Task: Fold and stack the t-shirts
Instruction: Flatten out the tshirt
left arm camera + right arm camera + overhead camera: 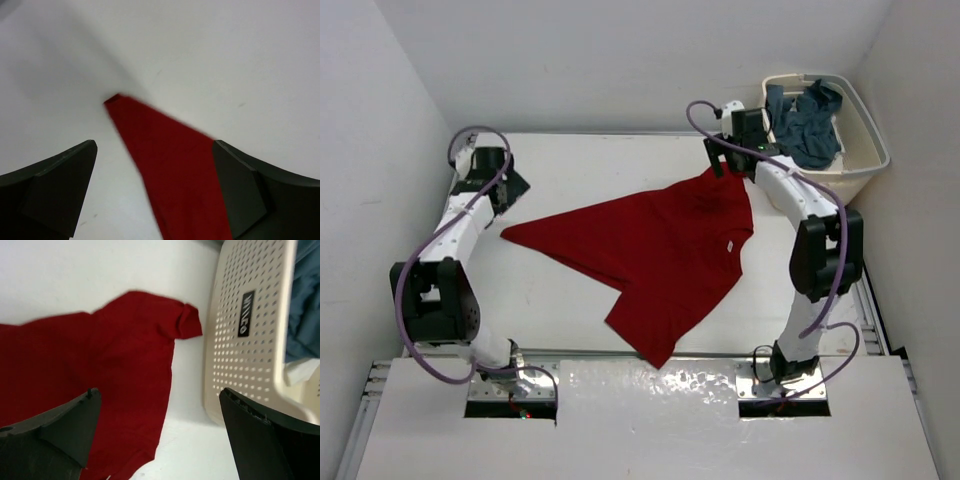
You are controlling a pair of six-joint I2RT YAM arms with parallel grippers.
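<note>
Red t-shirt [660,250] spread on surface [570,310]. Left end effector [154,146]: fingers apart over one shirt corner. Right end effector [160,392]: fingers apart over the corner nearest the laundry basket [868,165].

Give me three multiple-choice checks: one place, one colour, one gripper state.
1. Where is the blue-grey shirt? A on the floor; B in the basket; C draped over an arm.
2. What colour is the spread-out shirt on the table? A white; B red; C green.
3. How do the left gripper and right gripper stand? A both open; B both shut; C one shut.
Answers: 1 B: it sits bunched inside the basket. 2 B: red cloth lies across mid-table. 3 A: both wrist views show spread fingers.
</note>
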